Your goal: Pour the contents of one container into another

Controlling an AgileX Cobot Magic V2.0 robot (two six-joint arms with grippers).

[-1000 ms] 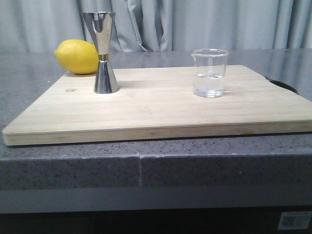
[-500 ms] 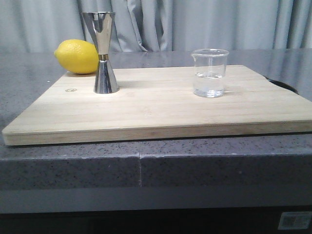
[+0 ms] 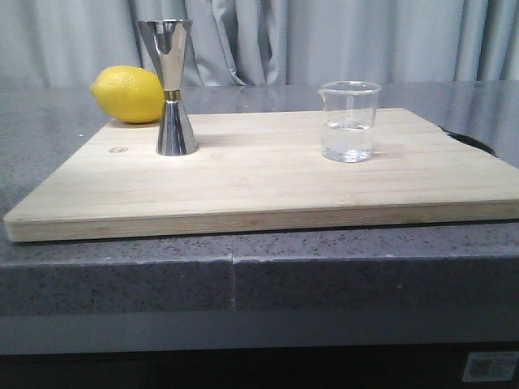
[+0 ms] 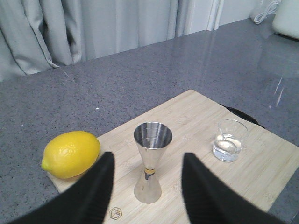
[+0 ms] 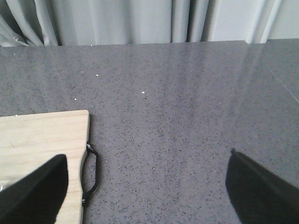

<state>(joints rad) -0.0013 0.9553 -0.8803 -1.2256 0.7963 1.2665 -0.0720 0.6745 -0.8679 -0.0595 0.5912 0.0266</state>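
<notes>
Lemon (image 3: 128,94) sits at the board's 10 o'clock corner in the front view, half on the wooden cutting board (image 3: 259,182), which lies flat on the grey counter (image 3: 49,130). Just right of the lemon, jigger (image 3: 169,87) stands upright on the board, near but not touching it as far as I can tell, open cup up. Well apart at roughly 2 o'clock on the board, glass beaker (image 3: 349,121) is upright, spout toward the jigger side, clear liquid filling about the lower half. Black board handle (image 3: 470,140) pokes out at the right edge. Left gripper (image 4: 147,186) hangs above the jigger, fingers (image 4: 96,186) partly open either side of it, holding nothing. Right gripper (image 5: 145,191) is over bare counter just off the handle end, spread wide and empty.
</notes>
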